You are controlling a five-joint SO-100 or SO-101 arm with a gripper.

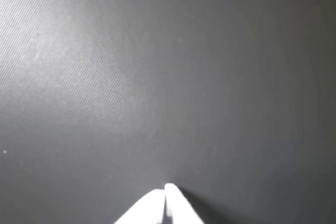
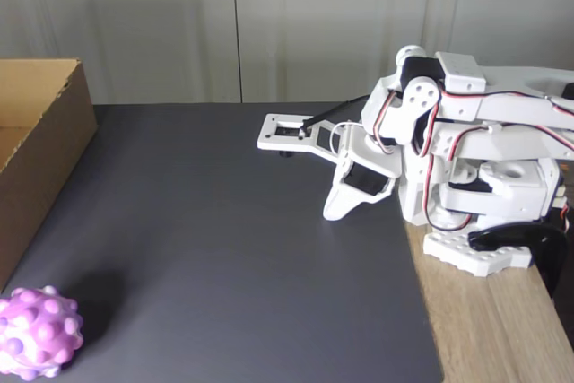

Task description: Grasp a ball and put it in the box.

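Fingers (image 1: pixel 167 195) pressed together, nothing between them: in the wrist view two white tips meet in a narrow wedge at the bottom edge, pointing up over a dark grey mat (image 1: pixel 157 77) with a fine woven texture and a pale glare patch on the left. In the fixed view the fingers (image 2: pixel 334 211) point down and to the left, tips close above the mat (image 2: pixel 233 248), not clearly touching it. Arm (image 2: pixel 430 123) is white, folded low, red and black wires looped at the joints; a flat white plate (image 2: pixel 291 134) sticks out left from it over the mat. Base (image 2: pixel 475 253) sits at the right on the bare wooden bench (image 2: pixel 493 329), held by a black clamp (image 2: pixel 529 244) at the edge. Mat covers most of the bench. Ball (image 2: pixel 36 334), pink and lilac with rounded knobs, lies on the mat in the bottom-left corner of the fixed view, partly cut by the frame, well apart from the fingers. Box (image 2: pixel 45 132), brown cardboard, open top, stands along the left edge, near the ball but apart from it. Pale panelled wall (image 2: pixel 224 24) behind.
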